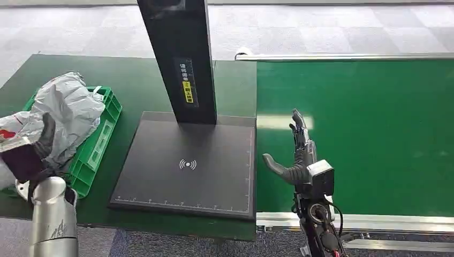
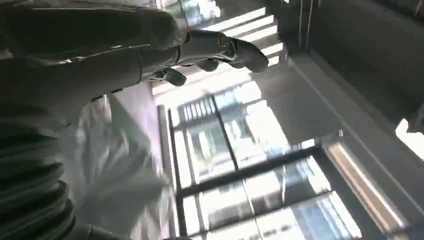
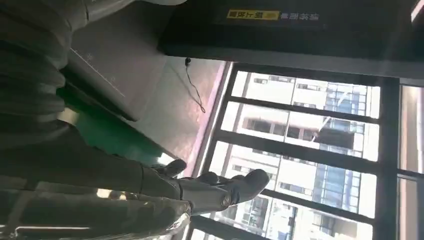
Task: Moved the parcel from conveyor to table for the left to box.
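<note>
While the grey plastic parcel (image 1: 67, 115) is held up at the far left of the head view, it is gripped from below by the left robot hand (image 1: 35, 152), whose dark fingers (image 1: 47, 136) are wrapped against the crinkled wrapping. The parcel is seen above the green crate (image 1: 99, 142), which rests on the dark green table (image 1: 134, 80); whether the parcel's lower edge touches the crate cannot be told. A white patch with red print is visible on the parcel near the picture's left edge. In the left wrist view the pale, crumpled parcel (image 2: 107, 165) is seen close against the left robot hand (image 2: 150, 55), with window panes behind it. A black scanning pad (image 1: 187, 166) marked with a white wireless symbol lies on the table just beside the crate, and a black upright post (image 1: 182, 59) bearing a yellow label rises from the pad's far edge. To the right of the table, the green conveyor (image 1: 364, 128) is bordered by a silver rail. The right robot hand (image 1: 300, 158) is held over the conveyor's near left part, with its fingers stretched forward and its thumb spread out to the side, and nothing is held in it. In the right wrist view the right robot hand (image 3: 200, 187) is shown with fingers extended and nothing in them, the post's yellow label overhead.
</note>
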Motion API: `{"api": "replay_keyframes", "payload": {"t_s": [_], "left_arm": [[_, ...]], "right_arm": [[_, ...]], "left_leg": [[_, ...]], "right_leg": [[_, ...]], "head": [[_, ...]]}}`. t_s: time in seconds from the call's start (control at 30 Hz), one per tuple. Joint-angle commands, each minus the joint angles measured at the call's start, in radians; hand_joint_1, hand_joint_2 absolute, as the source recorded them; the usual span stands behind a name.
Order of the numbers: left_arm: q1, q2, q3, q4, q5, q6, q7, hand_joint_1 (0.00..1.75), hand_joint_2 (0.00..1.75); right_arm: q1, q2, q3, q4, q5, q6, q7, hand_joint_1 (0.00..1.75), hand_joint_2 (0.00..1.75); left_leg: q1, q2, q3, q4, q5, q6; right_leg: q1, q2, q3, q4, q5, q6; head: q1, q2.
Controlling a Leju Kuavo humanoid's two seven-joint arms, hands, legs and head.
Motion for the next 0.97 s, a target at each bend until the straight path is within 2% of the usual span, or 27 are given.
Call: {"api": "replay_keyframes", "payload": {"t_s": [0.03, 0.07, 0.13, 0.23, 0.37, 0.53, 0.57, 0.63, 0.87, 0.97], "left_arm": [[0.172, 0.009, -0.383, -0.094, 0.11, -0.201, 0.028, 0.0, 1.75], [0.197, 0.008, -0.408, -0.12, 0.185, -0.316, 0.014, 0.0, 1.75], [0.222, 0.006, -0.448, -0.141, 0.206, -0.394, 0.01, 0.0, 1.75], [0.241, -0.009, -0.495, -0.142, 0.18, -0.409, 0.01, 0.0, 1.75], [0.234, -0.032, -0.523, -0.073, 0.246, -0.525, 0.07, 0.0, 1.75], [0.229, -0.037, -0.522, -0.049, 0.254, -0.532, 0.069, 0.0, 1.75], [0.231, -0.053, -0.518, -0.025, 0.264, -0.561, 0.097, 0.0, 1.75], [0.237, -0.075, -0.526, 0.012, 0.245, -0.561, 0.102, 0.0, 1.75], [0.225, -0.1, -0.549, 0.15, 0.247, -0.563, 0.14, 0.0, 1.75], [0.216, -0.102, -0.556, 0.183, 0.253, -0.562, 0.157, 0.0, 1.75]], "right_arm": [[-0.014, -0.008, 0.031, 0.028, -0.015, 0.024, 0.004, 0.0, 1.75], [-0.01, -0.006, 0.033, 0.019, -0.031, 0.036, 0.004, 0.0, 1.75], [-0.005, 0.001, 0.035, 0.01, -0.047, 0.048, 0.013, 0.0, 1.75], [0.003, 0.012, 0.041, 0.006, -0.059, 0.055, 0.025, 0.0, 1.75], [0.003, 0.03, 0.063, 0.022, -0.077, 0.062, 0.079, 0.0, 1.75], [0.004, 0.033, 0.068, 0.024, -0.077, 0.061, 0.083, 0.0, 1.75], [0.004, 0.047, 0.058, 0.037, -0.109, 0.064, 0.128, 0.0, 1.75], [0.004, 0.061, 0.062, 0.059, -0.124, 0.034, 0.18, 0.0, 1.75], [0.021, 0.089, 0.072, 0.069, -0.151, -0.069, 0.211, 0.0, 1.75], [0.033, 0.077, 0.089, 0.055, -0.146, -0.075, 0.21, 0.0, 1.75]], "left_leg": [[0.0, 0.001, 0.002, -0.002, 0.0, 0.001], [0.0, 0.001, 0.001, -0.001, 0.0, 0.001], [0.0, 0.001, 0.002, -0.002, -0.001, 0.0], [0.0, 0.001, 0.002, -0.001, -0.002, 0.001], [0.0, 0.001, 0.001, -0.001, -0.001, 0.001], [0.0, 0.001, 0.001, -0.001, -0.001, 0.001], [0.0, 0.001, 0.001, -0.001, -0.001, 0.001], [0.0, 0.001, 0.002, -0.002, -0.001, 0.001], [0.0, 0.001, 0.002, -0.002, -0.002, 0.001], [0.0, 0.001, 0.002, -0.002, -0.001, 0.001]], "right_leg": [[0.0, 0.001, 0.002, -0.002, 0.0, 0.001], [-0.001, 0.001, 0.001, -0.001, 0.0, 0.001], [0.0, 0.001, 0.002, -0.002, 0.0, 0.0], [0.0, 0.001, 0.001, -0.002, 0.0, 0.0], [0.0, 0.001, 0.0, -0.001, 0.0, 0.0], [0.0, 0.001, 0.0, -0.002, 0.0, 0.0], [0.0, 0.001, 0.0, -0.001, 0.0, 0.0], [0.0, 0.002, 0.001, -0.002, 0.0, 0.0], [0.0, 0.002, 0.001, -0.002, 0.0, 0.0], [0.0, 0.001, 0.001, -0.002, 0.0, 0.0]], "head": [[0.0, 0.0], [0.0, 0.0], [0.0, 0.0], [0.0, 0.0], [0.0, 0.0], [0.0, 0.0], [0.0, 0.0], [0.0, 0.0], [0.0, 0.0], [0.0, 0.0]]}}
